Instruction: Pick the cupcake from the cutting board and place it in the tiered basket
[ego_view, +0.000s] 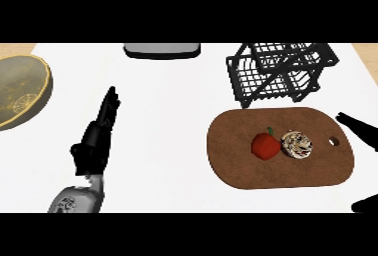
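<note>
**Cupcake on board, both hands empty**

Left hand: fingers straight, holding nothing. Cupcake sits on the cutting board, just beside a red fruit. Tiered basket stands behind. Right hand, at the edge: spread open, empty.

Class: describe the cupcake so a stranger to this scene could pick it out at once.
Find the brown cutting board on the right of the counter, in front of the black wire basket. Two things sit near its middle. The cupcake is the right-hand one: round, pale and speckled, unlike the plain red thing.
</note>
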